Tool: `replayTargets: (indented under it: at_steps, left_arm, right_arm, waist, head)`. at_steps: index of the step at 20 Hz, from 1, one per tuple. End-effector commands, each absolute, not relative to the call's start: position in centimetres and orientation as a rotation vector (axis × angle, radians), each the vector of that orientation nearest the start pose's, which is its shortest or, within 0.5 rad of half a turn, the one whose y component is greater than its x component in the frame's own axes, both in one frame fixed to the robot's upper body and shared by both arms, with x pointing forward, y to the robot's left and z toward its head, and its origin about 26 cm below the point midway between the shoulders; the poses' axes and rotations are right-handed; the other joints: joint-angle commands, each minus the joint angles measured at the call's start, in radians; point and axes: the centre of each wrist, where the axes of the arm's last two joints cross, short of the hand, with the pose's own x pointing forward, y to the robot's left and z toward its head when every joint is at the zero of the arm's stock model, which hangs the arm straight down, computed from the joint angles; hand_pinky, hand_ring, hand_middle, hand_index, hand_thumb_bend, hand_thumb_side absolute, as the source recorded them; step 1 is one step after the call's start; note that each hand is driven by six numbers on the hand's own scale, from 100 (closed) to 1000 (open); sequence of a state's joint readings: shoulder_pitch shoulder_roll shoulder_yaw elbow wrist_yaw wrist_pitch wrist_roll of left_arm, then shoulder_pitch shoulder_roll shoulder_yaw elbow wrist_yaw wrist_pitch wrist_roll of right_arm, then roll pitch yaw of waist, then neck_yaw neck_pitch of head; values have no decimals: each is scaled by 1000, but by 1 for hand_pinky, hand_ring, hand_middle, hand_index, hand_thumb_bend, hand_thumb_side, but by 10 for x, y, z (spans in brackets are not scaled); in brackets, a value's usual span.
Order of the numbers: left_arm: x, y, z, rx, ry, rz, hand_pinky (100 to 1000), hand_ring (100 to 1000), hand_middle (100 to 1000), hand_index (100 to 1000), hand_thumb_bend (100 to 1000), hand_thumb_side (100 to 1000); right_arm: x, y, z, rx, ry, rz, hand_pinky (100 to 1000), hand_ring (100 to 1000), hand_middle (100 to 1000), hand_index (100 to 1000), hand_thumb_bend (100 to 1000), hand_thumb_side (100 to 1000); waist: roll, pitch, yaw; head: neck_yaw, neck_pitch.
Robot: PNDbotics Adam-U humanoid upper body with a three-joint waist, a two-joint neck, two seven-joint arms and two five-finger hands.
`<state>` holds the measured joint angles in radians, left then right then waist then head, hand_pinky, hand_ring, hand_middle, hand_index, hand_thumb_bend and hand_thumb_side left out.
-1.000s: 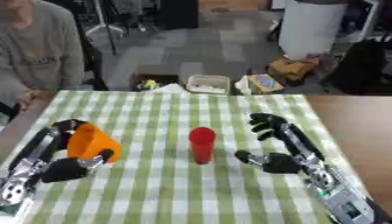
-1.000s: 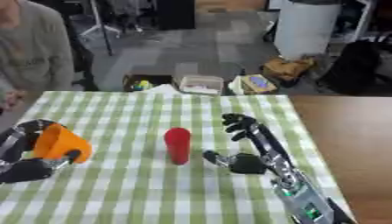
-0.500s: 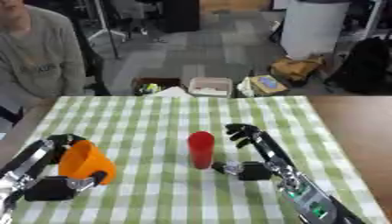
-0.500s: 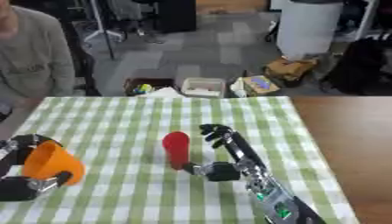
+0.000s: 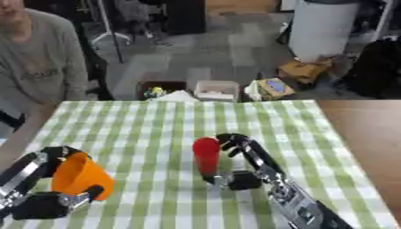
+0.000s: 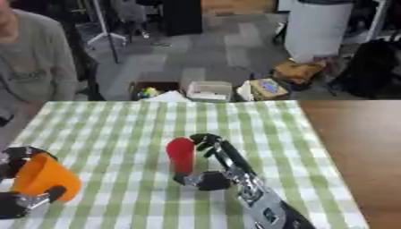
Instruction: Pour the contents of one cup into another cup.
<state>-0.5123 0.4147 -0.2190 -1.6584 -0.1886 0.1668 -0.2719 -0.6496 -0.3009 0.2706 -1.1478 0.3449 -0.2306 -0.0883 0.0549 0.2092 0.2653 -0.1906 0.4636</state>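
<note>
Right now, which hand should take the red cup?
The right hand: its fingers already curve around the red cup, though closure isn't clear. The left hand holds the orange cup.

Office or lab: grey carpet [image 5: 211, 58], chair legs [image 5: 109, 38], floor clutter [image 5: 270, 87]

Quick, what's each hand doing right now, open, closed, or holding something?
Left hand: shut on the orange cup.
Right hand: at the red cup, fingers curling round it; cannot tell if it grips.
</note>
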Motion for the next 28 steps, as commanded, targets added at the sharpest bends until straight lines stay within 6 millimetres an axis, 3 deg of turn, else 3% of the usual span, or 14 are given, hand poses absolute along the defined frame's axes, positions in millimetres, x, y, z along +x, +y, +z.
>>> replayTargets:
  at_steps: [1,17,28]
  left_arm:
    - [363,225,190,203,-1834,-965,433,414,397,693,361,186]
    - [362,221,189,188,-1832,-974,435,414,396,693,353,181]
    - [362,220,189,184,-1832,-980,436,414,396,693,349,179]
  right_arm:
    - [430,-211,99,-391,-1986,856,643,734,735,862,672,364]
    - [438,-191,88,-331,-1956,920,637,739,744,872,723,415]
    - [441,-178,91,-318,-1976,946,610,704,730,877,747,431]
  waist:
    - [0,-13,5]
    - [-1,-9,31]
    - [-2,-11,41]
  head:
    - [-7,-14]
    - [-21,-25]
    - [-29,-28]
